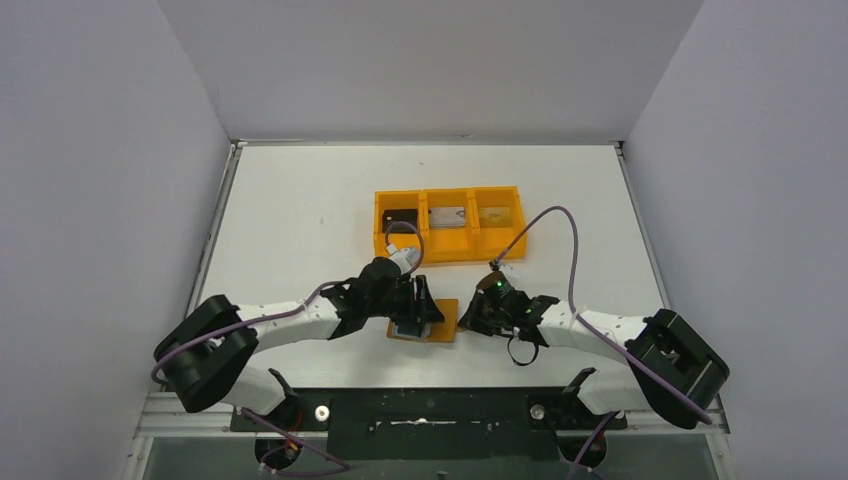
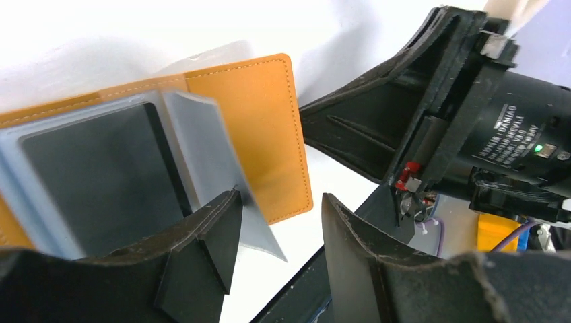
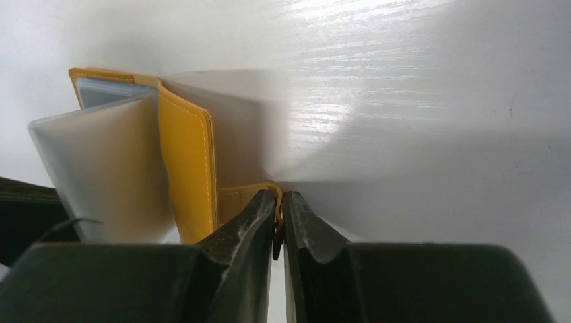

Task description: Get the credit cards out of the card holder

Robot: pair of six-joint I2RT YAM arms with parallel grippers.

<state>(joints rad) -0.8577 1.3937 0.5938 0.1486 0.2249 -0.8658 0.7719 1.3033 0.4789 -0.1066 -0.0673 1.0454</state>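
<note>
Tan-brown leather-like bifold card holder point(image 1: 445, 325) lies open on the white table point(image 1: 300, 220) just ahead of the arm bases, between my two claws, with its plastic sleeves fanned up. My right claw point(image 3: 279, 202) is pressed together on the holder's small closure strap. My left claw point(image 2: 279, 198) stands part spread, a translucent grey sleeve point(image 2: 202, 148) rising beside its left finger. A dark flat rectangular card point(image 2: 94, 182) sits in the pocket underneath; farther back, the bright orange three-compartment plastic tray point(image 1: 450, 191) holds loose cards point(image 1: 447, 217), one per bay.
</note>
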